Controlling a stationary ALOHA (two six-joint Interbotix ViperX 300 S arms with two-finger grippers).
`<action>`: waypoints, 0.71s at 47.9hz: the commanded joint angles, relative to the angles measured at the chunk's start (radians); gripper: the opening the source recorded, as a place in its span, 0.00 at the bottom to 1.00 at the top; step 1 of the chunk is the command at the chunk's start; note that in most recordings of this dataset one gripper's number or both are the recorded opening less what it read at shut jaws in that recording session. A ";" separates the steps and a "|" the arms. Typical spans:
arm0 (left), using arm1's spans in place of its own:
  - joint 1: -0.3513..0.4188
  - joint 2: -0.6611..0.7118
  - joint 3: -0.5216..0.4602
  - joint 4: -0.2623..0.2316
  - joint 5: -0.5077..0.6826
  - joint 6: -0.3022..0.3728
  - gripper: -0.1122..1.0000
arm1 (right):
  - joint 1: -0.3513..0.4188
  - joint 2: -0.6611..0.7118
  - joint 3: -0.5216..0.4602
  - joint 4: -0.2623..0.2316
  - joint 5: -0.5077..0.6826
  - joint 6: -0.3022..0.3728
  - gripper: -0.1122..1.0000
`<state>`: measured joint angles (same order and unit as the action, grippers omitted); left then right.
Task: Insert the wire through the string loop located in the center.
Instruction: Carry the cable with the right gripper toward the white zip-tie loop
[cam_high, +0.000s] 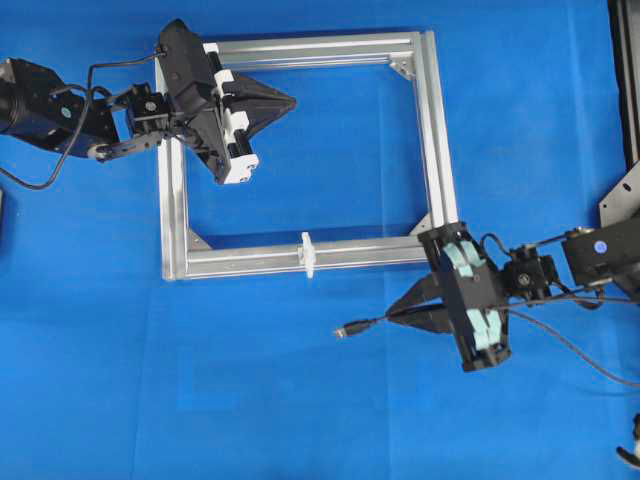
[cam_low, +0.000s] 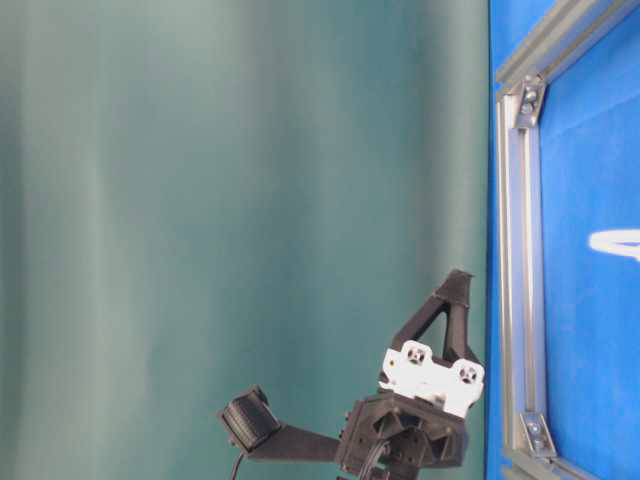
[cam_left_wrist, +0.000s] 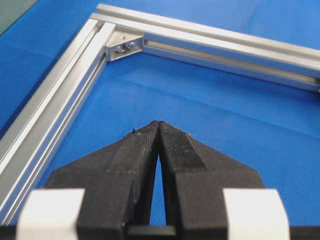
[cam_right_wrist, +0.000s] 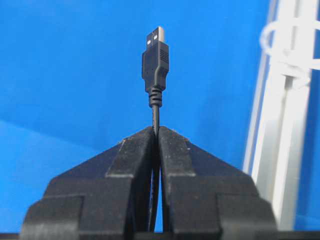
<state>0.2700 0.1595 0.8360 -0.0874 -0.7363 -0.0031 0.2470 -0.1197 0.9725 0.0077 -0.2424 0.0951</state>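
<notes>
The wire's dark plug (cam_right_wrist: 155, 55) with its metal tip sticks out past my right gripper (cam_right_wrist: 156, 129), which is shut on the thin black cable just behind it. From overhead the plug (cam_high: 345, 329) lies below the frame's bottom bar, pointing left, with the right gripper (cam_high: 390, 317) behind it. The small white string loop (cam_high: 309, 253) stands on the middle of that bar, up and left of the plug, and shows blurred at the edge of the right wrist view (cam_right_wrist: 287, 42). My left gripper (cam_high: 293, 102) is shut and empty inside the frame's upper left (cam_left_wrist: 158, 123).
The silver square aluminium frame (cam_high: 435, 140) lies on the blue mat with brackets in its corners (cam_left_wrist: 122, 47). The wire's slack (cam_high: 580, 350) trails right behind the right arm. A black stand (cam_high: 625, 80) borders the right edge.
</notes>
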 joint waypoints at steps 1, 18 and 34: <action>-0.002 -0.032 -0.009 0.003 -0.005 -0.002 0.10 | -0.032 -0.006 -0.021 0.003 -0.009 0.000 0.08; -0.009 -0.032 -0.006 0.003 -0.005 -0.002 0.10 | -0.184 0.003 -0.026 0.003 -0.008 0.000 0.08; -0.012 -0.034 -0.008 0.003 -0.005 -0.003 0.10 | -0.216 0.035 -0.043 0.003 -0.009 0.000 0.08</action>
<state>0.2592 0.1595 0.8360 -0.0874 -0.7363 -0.0046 0.0337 -0.0798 0.9511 0.0077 -0.2424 0.0951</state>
